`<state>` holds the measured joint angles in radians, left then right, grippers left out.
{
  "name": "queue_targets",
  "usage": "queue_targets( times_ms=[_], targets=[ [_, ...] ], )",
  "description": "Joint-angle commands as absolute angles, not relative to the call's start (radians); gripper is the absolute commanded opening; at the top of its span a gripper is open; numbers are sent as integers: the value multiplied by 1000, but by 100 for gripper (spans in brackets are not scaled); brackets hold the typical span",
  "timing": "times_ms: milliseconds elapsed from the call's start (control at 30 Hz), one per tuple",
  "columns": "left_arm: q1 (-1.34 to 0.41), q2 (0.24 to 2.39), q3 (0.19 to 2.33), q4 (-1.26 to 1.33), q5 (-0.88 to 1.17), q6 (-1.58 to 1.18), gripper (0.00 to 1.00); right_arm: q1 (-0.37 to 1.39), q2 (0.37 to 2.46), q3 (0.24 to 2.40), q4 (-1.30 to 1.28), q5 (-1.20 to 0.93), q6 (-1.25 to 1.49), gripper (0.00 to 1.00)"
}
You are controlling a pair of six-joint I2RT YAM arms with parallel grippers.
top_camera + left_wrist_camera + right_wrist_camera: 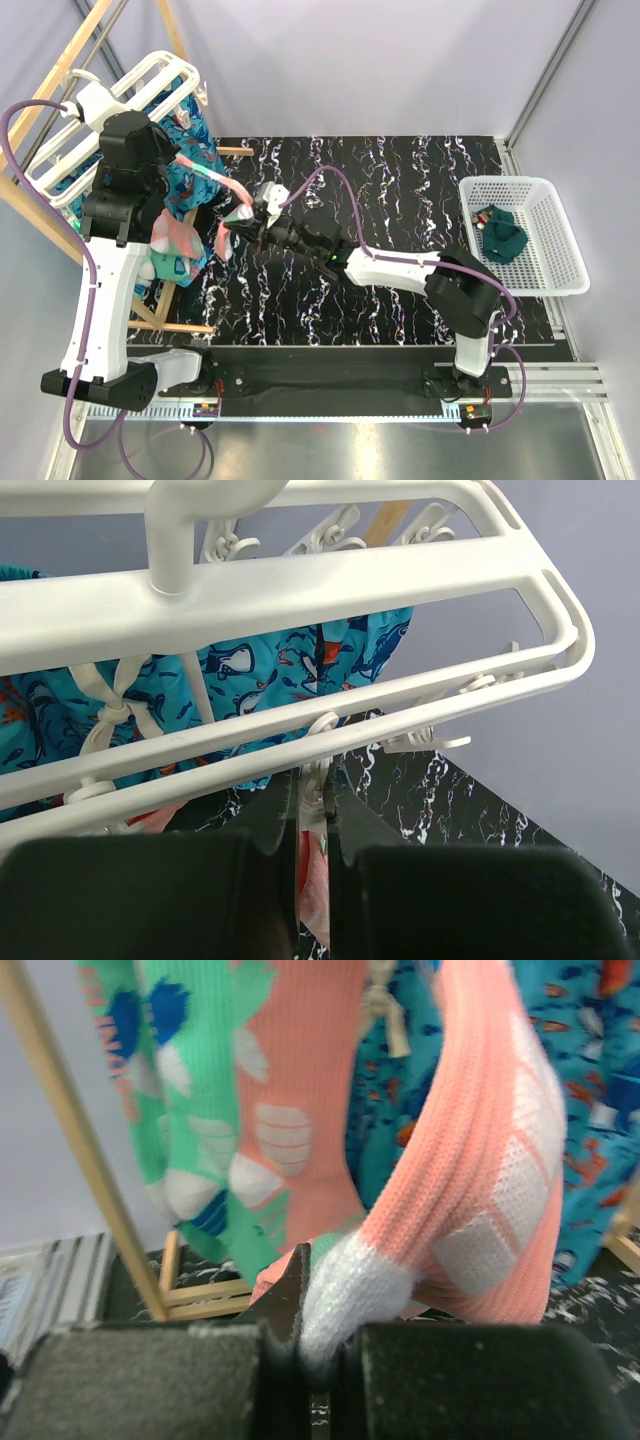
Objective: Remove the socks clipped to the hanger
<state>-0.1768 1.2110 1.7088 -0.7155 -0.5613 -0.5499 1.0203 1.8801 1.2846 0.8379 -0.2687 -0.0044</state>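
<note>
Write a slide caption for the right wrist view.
Right gripper pinching the white heel of a coral-pink sock, with a mint-green sock and a wooden pole behind.

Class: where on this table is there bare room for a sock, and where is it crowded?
Bare: the tabletop between the right arm and the basket, and the far strip by the wall. Crowded: the left side, with hanger, socks and wooden frame.
</note>
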Motion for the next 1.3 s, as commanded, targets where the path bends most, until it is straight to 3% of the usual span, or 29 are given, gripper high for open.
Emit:
queue_targets(
  times_ms=[0, 100, 200, 333, 400, 433, 467, 667, 700, 767, 900, 967, 1267],
  targets=[
    [-172, 1204, 1750, -667, -577, -543, 0, 1009, 1804, 1230, 1001, -80, 23, 0],
    [-173, 1203, 1741, -667, -571, -543, 0, 1009, 1778, 1167, 1091, 218, 8, 0],
    [-172, 1200, 1735, -664, -560, -545, 0, 1008, 1735, 1146, 1089, 339, -63, 0],
    [-172, 1195, 1733, -657, -511, -538, 0, 971, 1683, 1166, 958, 388, -55, 0],
    [-172, 1187, 1729, -653, -468, -535, 0, 903, 1660, 1244, 717, 330, -6, 0],
    [-173, 1177, 1720, -646, -451, -532, 5, 875, 1651, 1277, 598, 304, 79, 0],
    [-172, 1174, 1718, -649, -433, -523, 22, 838, 1638, 1284, 548, 267, 115, 0],
    [-172, 1144, 1717, -698, -287, -499, 50, 526, 1551, 1406, 116, -122, 327, 0],
    [-172, 1135, 1713, -709, -229, -492, 59, 496, 1543, 1431, 48, -183, 348, 0],
    [-172, 1126, 1706, -722, -186, -482, 66, 434, 1536, 1479, -132, -204, 359, 0],
    [-173, 1092, 1674, -723, -60, -469, 80, 344, 1464, 1448, -261, -169, 382, 0],
    [-175, 1089, 1677, -735, -22, -451, 99, 284, 1441, 1428, -319, -147, 379, 0],
    [-175, 1048, 1703, -828, 46, -376, 99, 132, 1489, 1505, -525, -48, 382, 2]
  ],
)
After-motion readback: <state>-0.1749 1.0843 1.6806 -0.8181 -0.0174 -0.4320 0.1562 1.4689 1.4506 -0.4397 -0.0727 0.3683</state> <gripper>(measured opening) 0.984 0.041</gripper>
